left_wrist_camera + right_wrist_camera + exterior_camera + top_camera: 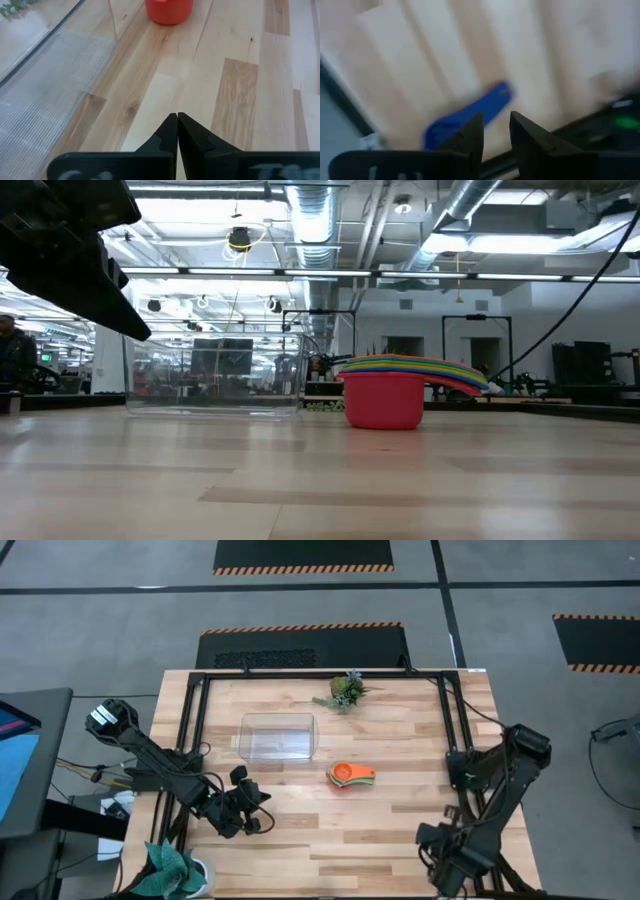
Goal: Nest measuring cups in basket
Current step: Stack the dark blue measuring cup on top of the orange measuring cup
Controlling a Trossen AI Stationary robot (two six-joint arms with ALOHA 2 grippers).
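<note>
Bright, even overhead lighting from ceiling strip lights (250, 272); soft faint shadows on the table (400, 820); right wrist view heavily motion-blurred, others sharp.

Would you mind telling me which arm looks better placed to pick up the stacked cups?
Probably the left: the left gripper sits nearer the measuring cups, which show ahead in its wrist view; the right gripper is at the table's edge.

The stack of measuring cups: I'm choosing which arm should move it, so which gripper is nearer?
Left. The left gripper sits well to the left of the stack of measuring cups, near the basket; the right gripper is farther off at the table's edge.
</note>
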